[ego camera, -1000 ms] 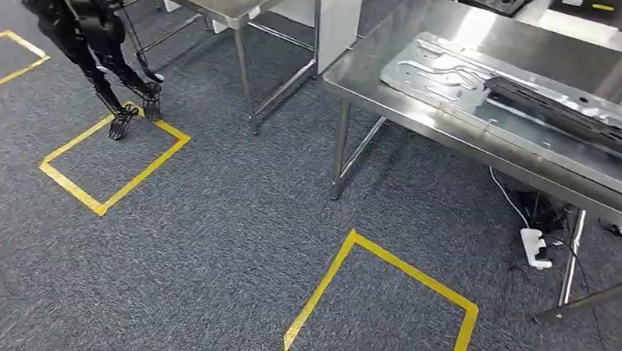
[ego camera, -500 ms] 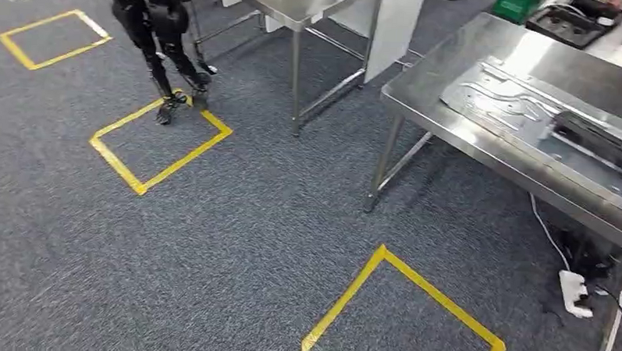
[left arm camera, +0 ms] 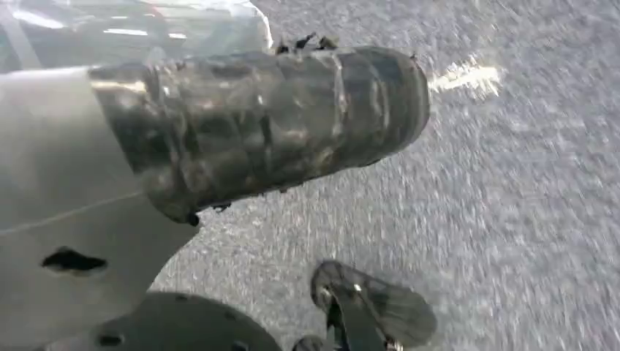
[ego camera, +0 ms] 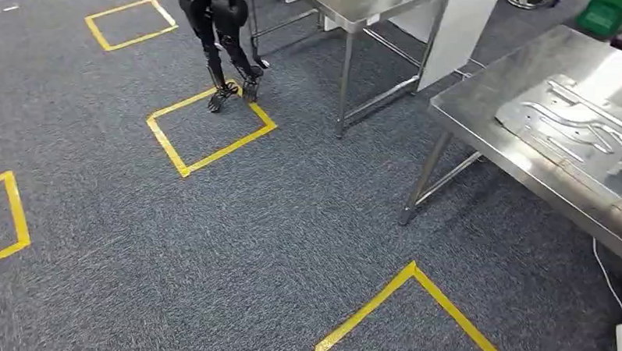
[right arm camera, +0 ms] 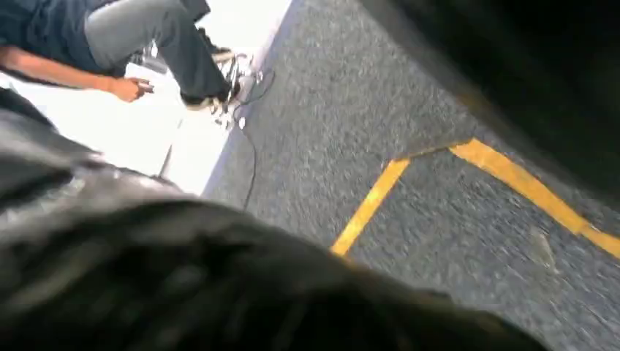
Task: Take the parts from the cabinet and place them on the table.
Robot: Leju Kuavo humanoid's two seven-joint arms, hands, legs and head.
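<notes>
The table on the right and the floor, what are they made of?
The table looks like shiny bare metal, probably stainless steel: it is silvery and mirrors the light. The floor looks like short grey carpet with a speckled, fuzzy weave. The yellow lines seem to be stuck-on tape.

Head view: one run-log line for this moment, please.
phase: walking | steel table ahead-right | stamped metal part on it | second robot at yellow floor square | hands: state unclear

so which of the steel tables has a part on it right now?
The stainless steel table at the right: a flat stamped silver metal plate lies on its top. The steel table further back shows nothing on its visible corner.
</notes>
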